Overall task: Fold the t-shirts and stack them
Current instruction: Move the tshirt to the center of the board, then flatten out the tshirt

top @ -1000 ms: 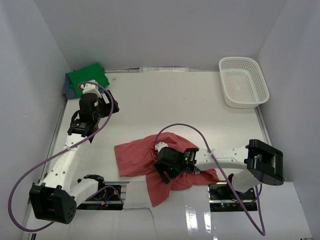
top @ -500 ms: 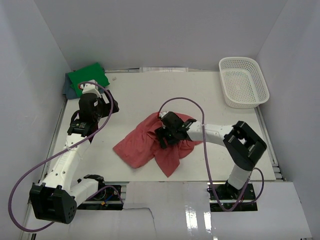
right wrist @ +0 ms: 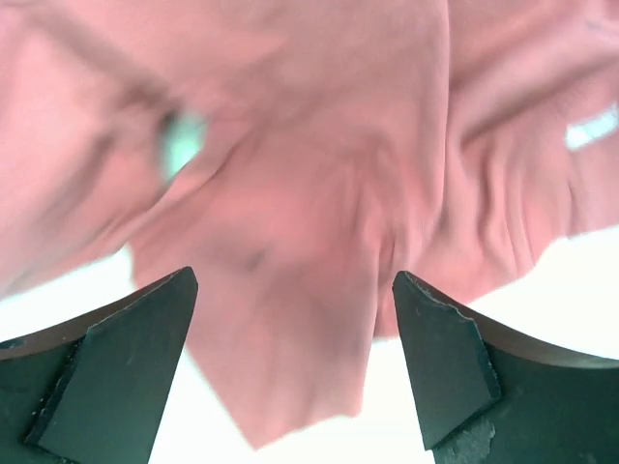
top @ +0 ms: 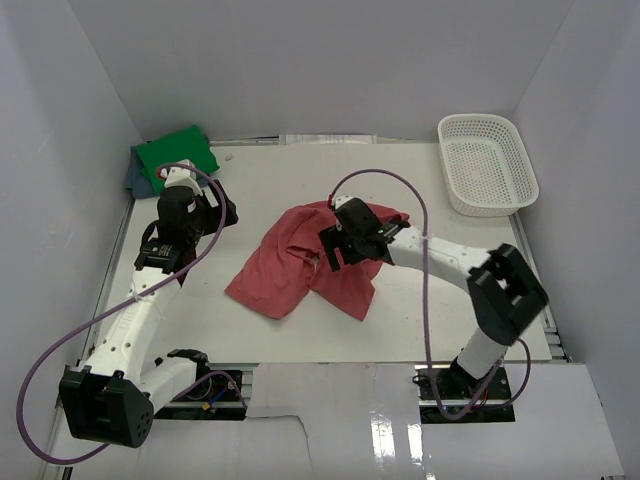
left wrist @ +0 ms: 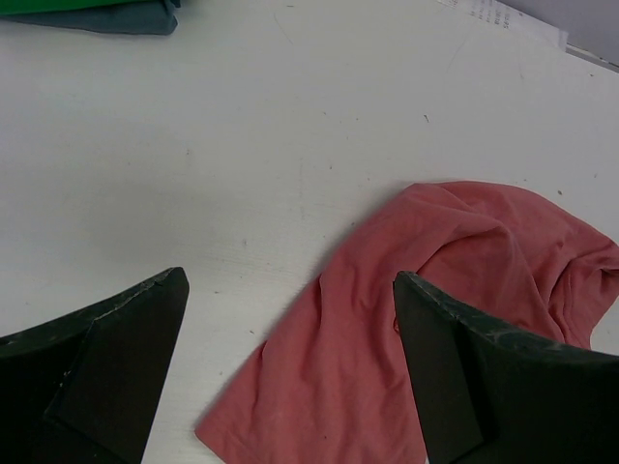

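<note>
Brick-red t-shirt (top: 290,268) crumpled on surface (top: 300,180); long axis diagonal, near-left to far-right.
Soft wrinkled cloth; right gripper (right wrist: 293,280) spread over it, left gripper (left wrist: 290,278) spread.

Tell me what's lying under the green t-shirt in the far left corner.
A blue-grey t-shirt lies under the green t-shirt. Only its edge sticks out at the left and front. The rest is covered, so how it is folded can't be seen.
</note>
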`<act>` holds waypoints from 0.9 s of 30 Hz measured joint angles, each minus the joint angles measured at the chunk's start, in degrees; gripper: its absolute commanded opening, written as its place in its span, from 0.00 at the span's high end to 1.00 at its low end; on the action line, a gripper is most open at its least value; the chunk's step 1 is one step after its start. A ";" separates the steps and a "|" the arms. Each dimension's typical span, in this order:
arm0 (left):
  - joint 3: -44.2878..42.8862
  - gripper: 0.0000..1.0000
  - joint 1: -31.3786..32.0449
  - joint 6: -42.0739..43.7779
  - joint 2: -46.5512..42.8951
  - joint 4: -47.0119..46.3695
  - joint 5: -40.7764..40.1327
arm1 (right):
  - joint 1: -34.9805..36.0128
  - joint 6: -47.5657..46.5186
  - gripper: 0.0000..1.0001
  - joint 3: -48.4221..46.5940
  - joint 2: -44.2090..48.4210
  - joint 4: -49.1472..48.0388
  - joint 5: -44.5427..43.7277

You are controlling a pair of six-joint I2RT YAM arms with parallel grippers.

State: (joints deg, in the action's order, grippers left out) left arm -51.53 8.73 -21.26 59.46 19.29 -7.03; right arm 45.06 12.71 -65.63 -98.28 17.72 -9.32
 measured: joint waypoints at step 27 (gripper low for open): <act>0.00 0.02 -0.04 0.00 0.00 0.02 1.49 | 3.15 27.65 0.30 31.95 24.96 -1.64 10.10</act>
State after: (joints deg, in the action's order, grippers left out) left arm -51.53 8.69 -21.26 59.46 19.31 -5.54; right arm 48.21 40.36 -33.67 -73.32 16.08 0.78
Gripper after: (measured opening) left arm 0.979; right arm 0.698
